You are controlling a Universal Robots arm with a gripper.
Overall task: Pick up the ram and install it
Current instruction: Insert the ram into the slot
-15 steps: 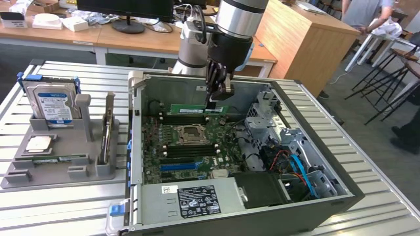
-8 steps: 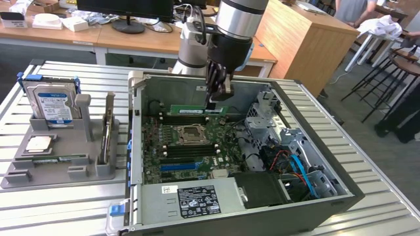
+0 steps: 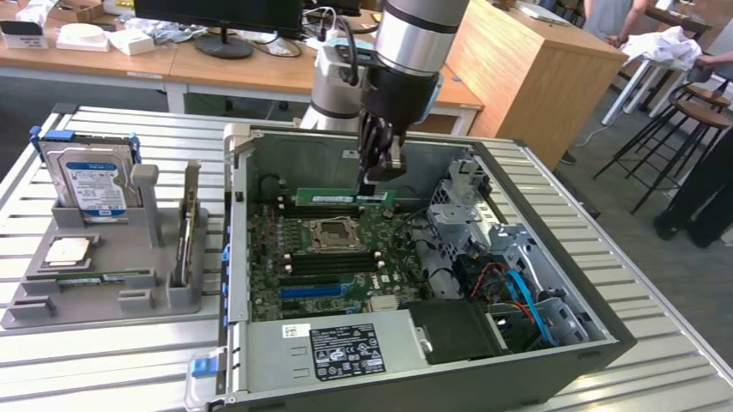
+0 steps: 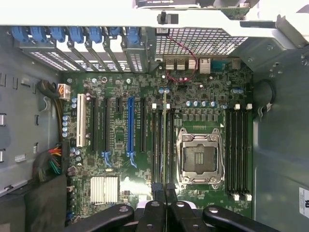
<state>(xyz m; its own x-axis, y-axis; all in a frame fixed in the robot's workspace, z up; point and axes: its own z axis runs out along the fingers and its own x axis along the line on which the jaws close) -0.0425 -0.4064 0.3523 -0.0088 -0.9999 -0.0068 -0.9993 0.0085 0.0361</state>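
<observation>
My gripper (image 3: 375, 182) hangs inside the open computer case (image 3: 550, 343), shut on the ram (image 3: 343, 197). The ram is a long green stick with a pale label, held level above the far part of the motherboard (image 3: 326, 283). In the wrist view the ram (image 4: 164, 140) shows edge-on as a thin line running out from between my fingertips (image 4: 157, 192). It lies over the black memory slots (image 4: 155, 145) beside the empty processor socket (image 4: 200, 157). A second bank of slots (image 4: 239, 150) sits on the socket's other side. I cannot tell whether the ram touches a slot.
A grey holder (image 3: 103, 287) at the exterior view's left carries a blue-labelled hard drive (image 3: 92, 184), a square silver chip (image 3: 67, 251) and an upright card (image 3: 185, 227). The case holds a drive cage (image 3: 458, 197), blue cables (image 3: 521, 292) and a power supply (image 3: 343, 348).
</observation>
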